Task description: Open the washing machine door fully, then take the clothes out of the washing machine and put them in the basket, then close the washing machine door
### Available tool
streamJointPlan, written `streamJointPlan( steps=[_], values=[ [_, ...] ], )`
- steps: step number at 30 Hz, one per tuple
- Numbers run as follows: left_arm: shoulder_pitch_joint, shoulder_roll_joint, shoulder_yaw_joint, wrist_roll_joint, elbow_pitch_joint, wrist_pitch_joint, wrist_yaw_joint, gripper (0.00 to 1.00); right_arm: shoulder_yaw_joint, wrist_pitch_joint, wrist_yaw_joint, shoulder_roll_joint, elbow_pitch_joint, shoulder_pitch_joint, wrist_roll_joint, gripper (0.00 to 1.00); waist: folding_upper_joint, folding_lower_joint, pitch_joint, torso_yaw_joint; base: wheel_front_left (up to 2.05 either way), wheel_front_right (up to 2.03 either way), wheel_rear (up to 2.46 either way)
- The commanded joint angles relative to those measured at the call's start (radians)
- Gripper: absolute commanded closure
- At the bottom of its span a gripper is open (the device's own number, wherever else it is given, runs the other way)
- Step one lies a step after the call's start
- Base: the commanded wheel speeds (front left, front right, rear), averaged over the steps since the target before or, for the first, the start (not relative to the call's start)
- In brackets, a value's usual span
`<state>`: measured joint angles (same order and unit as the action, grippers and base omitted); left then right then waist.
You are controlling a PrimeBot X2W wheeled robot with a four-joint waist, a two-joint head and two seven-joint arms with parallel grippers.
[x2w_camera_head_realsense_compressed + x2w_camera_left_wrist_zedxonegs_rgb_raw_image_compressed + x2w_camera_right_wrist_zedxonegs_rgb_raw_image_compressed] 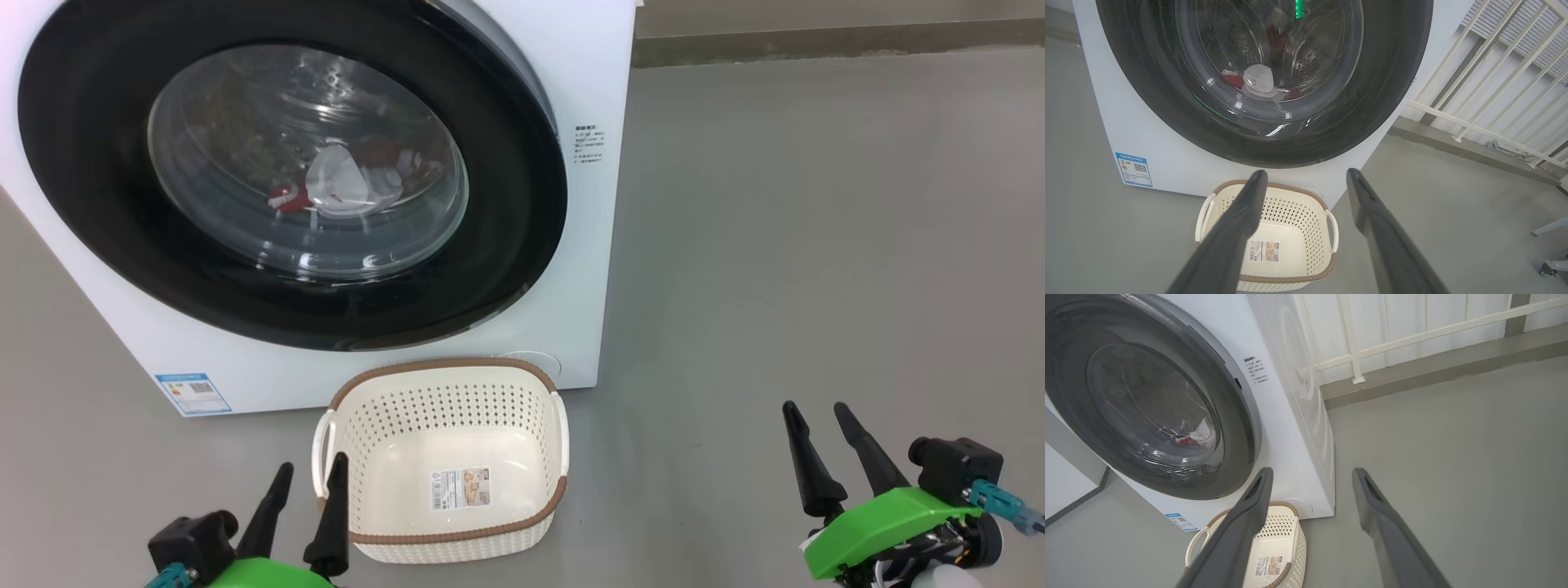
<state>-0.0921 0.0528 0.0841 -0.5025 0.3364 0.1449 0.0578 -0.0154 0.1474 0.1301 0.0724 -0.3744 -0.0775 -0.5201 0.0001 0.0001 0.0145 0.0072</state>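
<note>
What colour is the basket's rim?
Brown, woven-look rim on the cream basket; best seen in the head view.

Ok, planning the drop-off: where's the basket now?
In the head view, the basket stands on the floor at bottom centre, before the washing machine, beside the left gripper.

Bright, even, diffuse light; floor point(816, 245) shadows soft. Glare streaks on washing machine door point(294, 163) glass. Wrist views bow at edges.

Wide-spread left fingers point(333, 506), wide-spread right fingers point(804, 457), both empty
</note>
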Motion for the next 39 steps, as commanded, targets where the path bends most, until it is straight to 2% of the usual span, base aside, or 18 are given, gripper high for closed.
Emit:
streamJointPlan(
  steps=[1,11,35,39],
  values=[
    [-0.047,0.013,-0.021,0.029,-0.016,0.018,-0.01,0.0,-0.02,0.016,0.0,0.016,0.021,-0.054,0.036,0.0,-0.0001,-0.0001,0.0,0.0,0.0,0.0,0.0],
    [-0.058,0.008,-0.024,0.123,0.006,0.047,-0.038,0.0,-0.023,0.045,0.001,0.012,0.009,-0.055,0.158,0.0,-0.0001,-0.0001,0.003,0.002,0.0,0.0,0.0],
    [-0.074,0.001,-0.022,0.316,0.048,0.116,-0.065,0.0,-0.003,0.113,0.001,-0.008,-0.009,-0.05,0.411,0.0,-0.0001,-0.0001,0.007,0.007,0.0,0.0,0.0],
    [-0.075,0.0,-0.022,0.307,0.057,0.117,-0.068,0.0,0.003,0.114,0.001,-0.011,-0.009,-0.047,0.415,0.0,-0.0001,-0.0001,0.009,0.008,0.0,0.0,0.0]
  ],
)
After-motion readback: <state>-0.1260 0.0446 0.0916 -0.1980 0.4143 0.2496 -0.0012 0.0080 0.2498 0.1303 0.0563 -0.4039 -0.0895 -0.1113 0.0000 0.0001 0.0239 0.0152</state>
